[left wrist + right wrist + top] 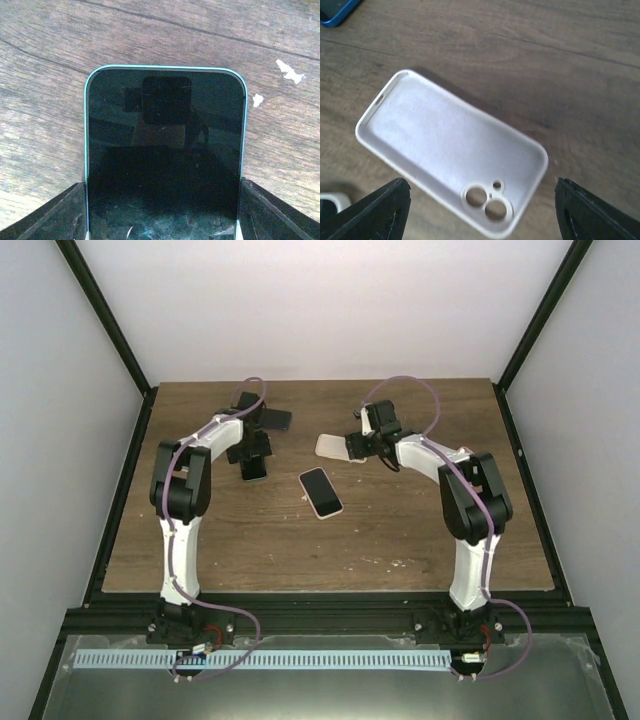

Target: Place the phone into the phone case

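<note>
A dark-screened phone with a teal rim (165,150) lies flat on the wooden table (45,75); it also shows in the top view (255,469). My left gripper (162,205) is shut on its lower end, one finger against each long side, and stands at the table's back left (249,453). An empty white phone case (445,145), open side up with its camera holes nearest me, lies on the table under my right gripper (482,190), and shows in the top view (332,446). The right gripper (354,447) is open, fingers wide apart above the case's camera end.
A second phone with a white rim (320,492) lies screen up mid-table; its corner shows in the right wrist view (330,201). A dark blue phone (276,419) lies at the back behind my left gripper, also in the right wrist view (337,11). Black frame rails border the table.
</note>
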